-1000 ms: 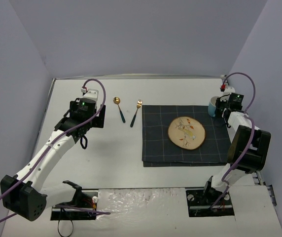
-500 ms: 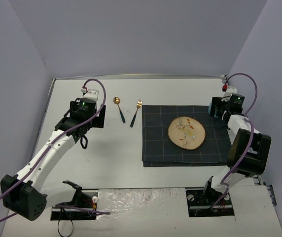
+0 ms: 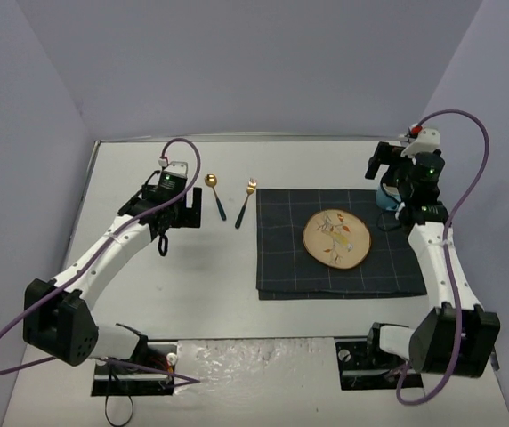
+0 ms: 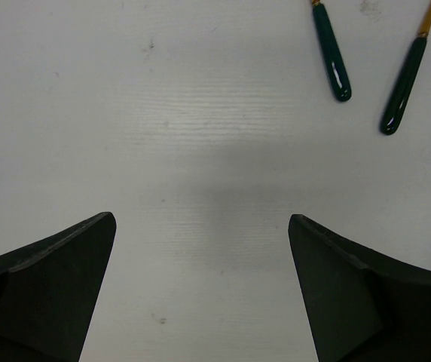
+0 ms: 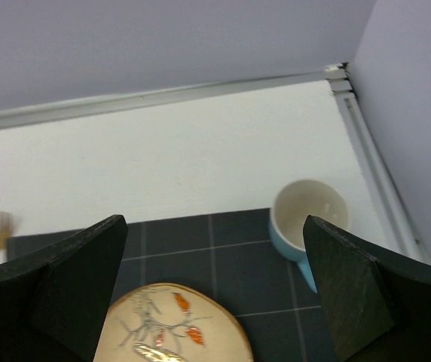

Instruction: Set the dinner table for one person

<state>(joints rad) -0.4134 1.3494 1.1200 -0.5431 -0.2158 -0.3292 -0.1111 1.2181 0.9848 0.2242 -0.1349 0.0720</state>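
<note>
Dinner table [image 3: 326, 165]: white, stiff, slick slab filling the top view's middle, likely too heavy to lift, thin metal rim its only hold; left gripper [image 4: 200, 219] and right gripper [image 5: 214, 222] both splayed, empty.

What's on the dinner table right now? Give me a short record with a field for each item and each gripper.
dinner table: white tabletop, thin metal rim
placemat: dark navy, grid-lined, right of centre
plate: round, beige, leaf pattern, on the placemat
cup: light blue, upright, looks empty, at the placemat's far right corner
spoon: gold bowl, dark green handle, left of the placemat
fork: same style, between spoon and placemat
left gripper: open, empty, near spoon and fork
right gripper: open, empty, raised near the cup
</note>
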